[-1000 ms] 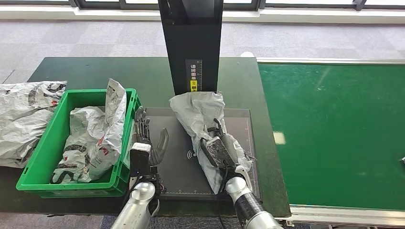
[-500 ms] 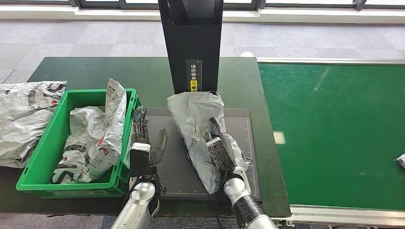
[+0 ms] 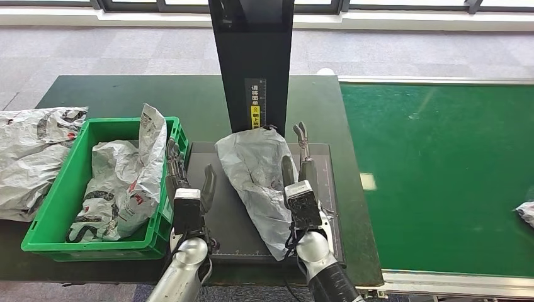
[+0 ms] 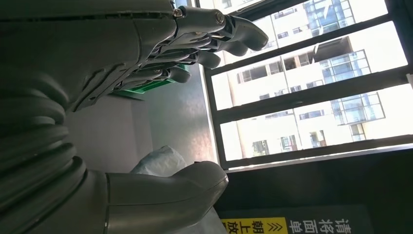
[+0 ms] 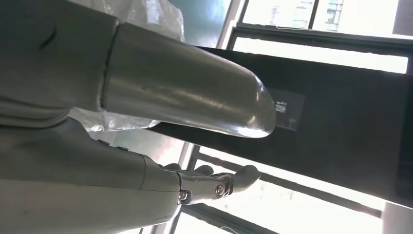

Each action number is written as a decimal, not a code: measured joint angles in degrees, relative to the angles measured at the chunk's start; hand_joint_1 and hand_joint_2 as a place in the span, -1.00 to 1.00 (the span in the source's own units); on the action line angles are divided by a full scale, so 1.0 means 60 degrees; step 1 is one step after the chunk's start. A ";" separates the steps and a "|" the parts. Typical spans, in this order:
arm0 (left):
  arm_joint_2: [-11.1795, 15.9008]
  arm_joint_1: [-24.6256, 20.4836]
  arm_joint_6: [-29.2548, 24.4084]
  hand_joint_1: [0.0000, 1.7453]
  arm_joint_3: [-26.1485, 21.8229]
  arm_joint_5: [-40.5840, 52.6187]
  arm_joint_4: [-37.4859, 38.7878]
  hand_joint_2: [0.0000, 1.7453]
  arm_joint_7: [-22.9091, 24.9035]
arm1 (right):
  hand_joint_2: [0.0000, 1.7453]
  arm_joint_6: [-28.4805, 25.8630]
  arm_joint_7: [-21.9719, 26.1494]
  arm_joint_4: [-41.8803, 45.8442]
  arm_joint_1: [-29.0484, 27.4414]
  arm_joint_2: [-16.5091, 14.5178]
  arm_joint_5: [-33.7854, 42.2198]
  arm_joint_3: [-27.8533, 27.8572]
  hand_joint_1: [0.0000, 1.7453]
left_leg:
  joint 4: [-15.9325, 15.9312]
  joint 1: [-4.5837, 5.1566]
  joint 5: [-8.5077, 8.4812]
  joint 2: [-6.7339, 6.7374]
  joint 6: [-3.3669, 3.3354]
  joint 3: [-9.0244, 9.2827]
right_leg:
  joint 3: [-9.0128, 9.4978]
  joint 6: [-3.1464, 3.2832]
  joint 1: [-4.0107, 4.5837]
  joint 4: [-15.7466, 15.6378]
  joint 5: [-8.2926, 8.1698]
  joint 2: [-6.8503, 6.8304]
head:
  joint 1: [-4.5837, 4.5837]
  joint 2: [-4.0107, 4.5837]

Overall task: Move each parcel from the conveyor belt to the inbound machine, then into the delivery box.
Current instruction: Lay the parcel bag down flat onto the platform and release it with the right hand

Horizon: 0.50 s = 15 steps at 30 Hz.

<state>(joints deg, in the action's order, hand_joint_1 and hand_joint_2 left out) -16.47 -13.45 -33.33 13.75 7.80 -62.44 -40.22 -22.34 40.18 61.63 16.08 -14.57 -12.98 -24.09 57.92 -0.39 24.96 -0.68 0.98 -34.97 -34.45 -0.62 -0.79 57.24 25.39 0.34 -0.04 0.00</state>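
Observation:
A crumpled grey parcel [image 3: 258, 179] lies on the dark scan plate of the inbound machine [image 3: 217, 233], below its black post [image 3: 252, 56]. My right hand [image 3: 301, 189] stands just right of the parcel with its fingers stretched up and apart, holding nothing; its thumb [image 5: 185, 92] shows against the grey parcel [image 5: 146, 12]. My left hand [image 3: 186, 189] is raised between the plate and the green box [image 3: 44, 217], fingers [image 4: 214, 39] apart and empty. A corner of the parcel [image 4: 160, 161] lies beyond its thumb. A further parcel [image 3: 526, 212] sits on the conveyor belt [image 3: 441, 170] at the far right.
The green box holds two grey parcels [image 3: 123, 179]. One more grey parcel [image 3: 28, 157] lies on the dark table left of the box. The belt's metal frame [image 3: 441, 283] runs along the near edge.
My right hand rose from the parcel, fingers now straight up beside it. The parcel settled slightly left on the plate. The far parcel on the belt crept further in.

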 joint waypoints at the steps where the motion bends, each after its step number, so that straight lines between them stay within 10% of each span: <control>1: 0.0001 0.0000 -0.0042 -1.00 0.0025 0.0026 -0.0036 1.00 0.0000 | -1.00 -0.0103 0.0000 0.0123 -0.0029 0.0020 -0.0046 -0.0022 -1.00 | 0.0000 0.0000 0.0000 0.0000 0.0000 0.0000 | 0.0000 0.0000 0.0000 0.0000 0.0000 0.0000 | 0.0000 0.0000; 5: 0.0011 -0.0008 -0.0062 -1.00 0.0249 0.0382 -0.0232 1.00 0.0000 | -1.00 -0.1762 -0.0001 0.0744 -0.0211 0.0108 -0.0875 -0.0105 -1.00 | 0.0001 0.0000 -0.0001 -0.0007 0.0000 0.0001 | 0.0001 0.0000 0.0000 0.0000 0.0000 -0.0005 | 0.0000 0.0000; 9: 0.0054 -0.0107 0.0461 -1.00 0.0947 0.1579 -0.0236 1.00 0.0004 | 1.00 -0.2901 0.0000 0.2014 -0.0644 0.0128 -0.2830 0.0053 -1.00 | 0.0002 0.0002 0.0004 -0.0004 -0.0001 0.0000 | -0.0003 -0.0001 -0.0002 -0.0003 0.0001 -0.0003 | 0.0000 0.0000; 15: -0.0124 -0.0744 0.1572 -1.00 0.1659 0.4292 0.1001 1.00 0.0344 | 1.00 -0.2962 -0.0011 0.3266 -0.0943 0.0127 -0.3106 0.0809 -1.00 | 0.0002 0.0006 0.0007 0.0012 -0.0003 0.0004 | -0.0003 -0.0005 -0.0006 -0.0008 -0.0002 0.0006 | 0.0000 0.0000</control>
<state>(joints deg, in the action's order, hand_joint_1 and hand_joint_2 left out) -17.22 -17.91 -23.90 23.70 33.56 -56.44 -38.16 -40.11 40.11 81.22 10.42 -13.81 -31.62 -19.23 57.93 -0.35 25.00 -0.61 0.96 -34.94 -34.47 -0.65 -0.83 57.19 25.38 0.37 -0.04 0.00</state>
